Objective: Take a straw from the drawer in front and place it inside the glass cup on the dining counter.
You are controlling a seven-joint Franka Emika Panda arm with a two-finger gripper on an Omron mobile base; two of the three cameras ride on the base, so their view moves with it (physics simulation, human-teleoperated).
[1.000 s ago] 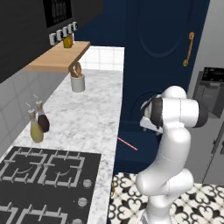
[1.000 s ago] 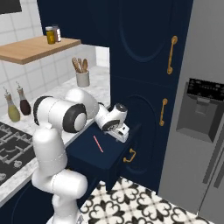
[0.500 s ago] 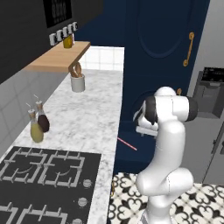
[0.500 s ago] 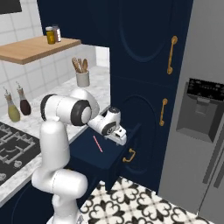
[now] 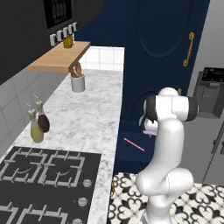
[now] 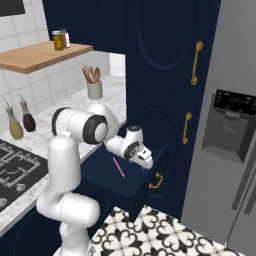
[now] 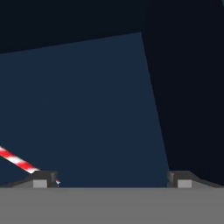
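Since earlier frame we lowered gripper point(image 7: 112, 178) into open drawer point(image 6: 125, 187), jaws apart; straw point(image 6: 118, 167) lay toward one fingertip point(image 7: 43, 177), off-centre, long axis running across drawer floor.

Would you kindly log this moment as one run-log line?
phase: pushing drawer further open | fingers: open, empty | straw: lying in open drawer | hand: above drawer

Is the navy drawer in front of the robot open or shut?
Open: the drawer is pulled out, with the straw lying flat on its floor.
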